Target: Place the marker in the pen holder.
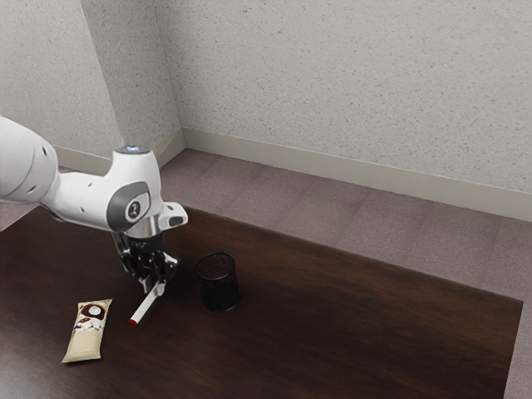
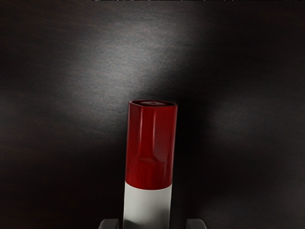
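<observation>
Low over the dark table (image 1: 374, 324), jaws parted, unclenched, astride the red-capped white marker (image 1: 146, 305)

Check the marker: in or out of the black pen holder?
Out. The marker is under the gripper, beside the black pen holder, its red cap pointing away from it.

1. The marker (image 2: 147, 205) is white, its cap (image 2: 150, 148) glossy red.
2. Pen holder (image 1: 219, 287): black mesh.
3. That packet (image 1: 87, 339) looks cream, patterned brown and white.
4. Dark brown, grained table (image 1: 366, 320).
5. White-and-grey arm (image 1: 83, 195), black gripper (image 1: 154, 288).
6. Pale grey wall (image 1: 349, 83), speckled; mauve-grey carpet (image 1: 374, 229).
</observation>
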### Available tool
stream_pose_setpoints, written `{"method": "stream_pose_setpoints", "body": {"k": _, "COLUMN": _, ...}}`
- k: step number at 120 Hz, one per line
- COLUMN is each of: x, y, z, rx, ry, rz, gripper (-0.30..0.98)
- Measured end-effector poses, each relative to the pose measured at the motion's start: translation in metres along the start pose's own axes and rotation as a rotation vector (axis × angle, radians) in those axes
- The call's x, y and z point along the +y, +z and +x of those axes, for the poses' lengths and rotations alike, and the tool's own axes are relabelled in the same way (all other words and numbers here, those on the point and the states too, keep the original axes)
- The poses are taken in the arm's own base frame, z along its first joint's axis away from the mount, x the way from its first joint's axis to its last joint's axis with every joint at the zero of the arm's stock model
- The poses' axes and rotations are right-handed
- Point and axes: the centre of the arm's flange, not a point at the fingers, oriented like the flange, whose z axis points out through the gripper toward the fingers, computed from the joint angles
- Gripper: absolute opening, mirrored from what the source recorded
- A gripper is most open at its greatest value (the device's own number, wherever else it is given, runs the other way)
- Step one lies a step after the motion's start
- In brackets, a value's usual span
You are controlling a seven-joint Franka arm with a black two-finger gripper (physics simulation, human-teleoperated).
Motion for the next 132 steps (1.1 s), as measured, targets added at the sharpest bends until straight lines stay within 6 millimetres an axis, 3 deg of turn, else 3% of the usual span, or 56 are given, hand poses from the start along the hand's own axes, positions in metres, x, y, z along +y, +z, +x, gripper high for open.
{"method": "stream_pose_setpoints", "body": {"k": 50, "x": 0.000, "y": 0.006, "z": 0.002, "rx": 0.007, "ry": -0.006, "rz": 0.010, "gripper": -0.10}}
{"method": "stream_pose_setpoints", "body": {"k": 64, "x": 0.000, "y": 0.003, "z": 0.003, "rx": 0.020, "ry": -0.013, "rz": 0.015, "gripper": -0.10}}
{"method": "stream_pose_setpoints", "body": {"k": 96, "x": 0.030, "y": -0.055, "z": -0.002, "rx": 0.137, "ry": 0.078, "rz": 0.065, "gripper": -0.10}}
{"method": "stream_pose_setpoints", "body": {"k": 116, "x": 0.050, "y": -0.103, "z": -0.011, "rx": 0.245, "ry": 0.184, "rz": 0.153, "gripper": -0.10}}
{"method": "stream_pose_setpoints", "body": {"k": 132, "x": 0.067, "y": -0.155, "z": -0.025, "rx": 0.376, "ry": 0.277, "rz": 0.230, "gripper": -0.10}}
